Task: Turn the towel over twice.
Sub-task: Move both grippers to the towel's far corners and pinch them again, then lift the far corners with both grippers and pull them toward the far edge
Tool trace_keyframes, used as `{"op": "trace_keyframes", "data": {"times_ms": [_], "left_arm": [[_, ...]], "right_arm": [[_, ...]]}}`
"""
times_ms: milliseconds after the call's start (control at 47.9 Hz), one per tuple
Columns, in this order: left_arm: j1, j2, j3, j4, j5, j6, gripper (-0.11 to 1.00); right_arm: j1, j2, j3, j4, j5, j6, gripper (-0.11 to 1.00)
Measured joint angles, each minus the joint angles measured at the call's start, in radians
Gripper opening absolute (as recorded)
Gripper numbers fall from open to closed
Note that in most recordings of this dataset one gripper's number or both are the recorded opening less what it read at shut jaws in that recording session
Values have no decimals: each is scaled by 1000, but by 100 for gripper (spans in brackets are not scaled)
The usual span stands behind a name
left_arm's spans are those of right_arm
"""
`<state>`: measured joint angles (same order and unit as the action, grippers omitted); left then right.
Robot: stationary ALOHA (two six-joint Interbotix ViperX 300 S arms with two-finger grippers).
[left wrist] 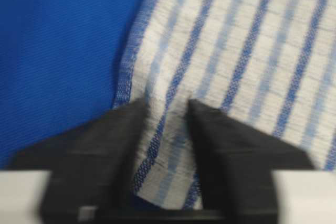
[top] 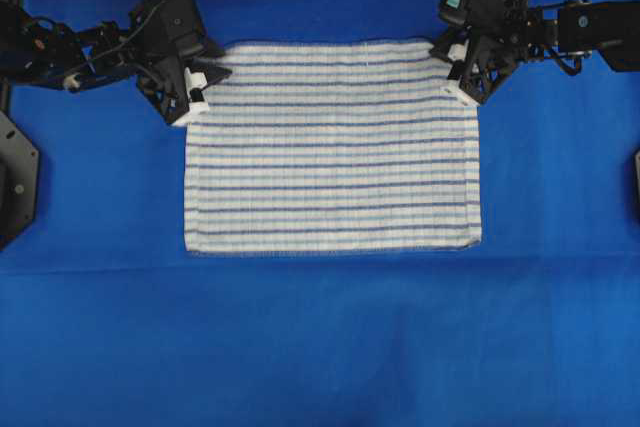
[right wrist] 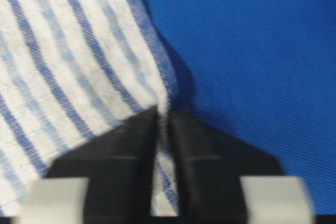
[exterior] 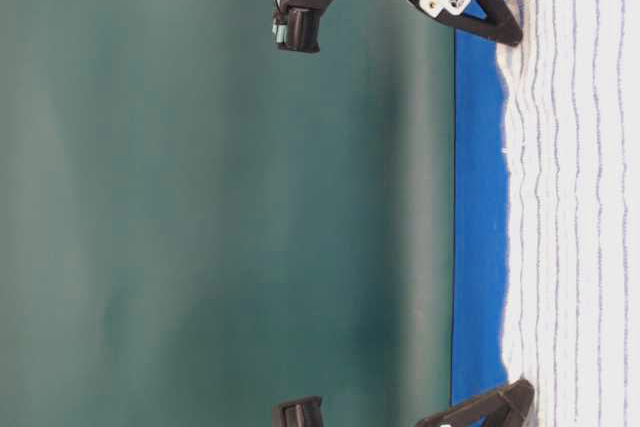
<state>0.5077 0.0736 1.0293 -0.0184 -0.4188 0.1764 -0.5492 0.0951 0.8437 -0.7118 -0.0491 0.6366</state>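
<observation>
Blue cloth point(top: 320, 347): a plain solid-blue sheet is covering the whole table, and it is lying under everything else in the overhead view.
Towel point(top: 332, 147): the white cloth with thin blue and dark-blue stripes is lying spread out flat in the middle of the blue cloth, its long sides running across the overhead view. Its near edge is resting straight; its two far corners are sitting at the grippers.
Left gripper point(top: 197, 97): it is reaching down onto the towel's far left corner. In the left wrist view the two black fingers point(left wrist: 105, 156) are standing either side of a strip of the towel's edge point(left wrist: 173, 129), with cloth between them and a narrow gap showing, so the jaws are closing in on the corner but are not fully pressed together.
Right gripper point(top: 458, 85): it is sitting on the towel's far right corner. In the right wrist view the black fingers point(right wrist: 123, 156) are pinched tight on a raised fold of the towel's hem point(right wrist: 163, 108), so it is gripping the towel.
Table-level view: the towel point(exterior: 580, 197) is lying flat on the table top, with a band of the blue cloth point(exterior: 478, 197) showing beyond its far edge, and a black fingertip is touching each far corner.
Backdrop point(exterior: 220, 197): a plain dark green wall is standing behind the table.
</observation>
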Motion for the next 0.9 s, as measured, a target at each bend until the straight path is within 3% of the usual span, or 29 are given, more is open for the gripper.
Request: {"op": "trace_keyframes", "data": {"times_ms": [104,501,897], "left_arm": [[-2,0,-2,2,12,2,1],[43,-52,-17,2,18,12,1],[135,-166,-64,2,18,25,1]], "right_arm": [[0,-2,3,0,2,5,2],[-6,-46,14,3,51,11,2],[-100,-135,-52,-34,117,-6,2]]}}
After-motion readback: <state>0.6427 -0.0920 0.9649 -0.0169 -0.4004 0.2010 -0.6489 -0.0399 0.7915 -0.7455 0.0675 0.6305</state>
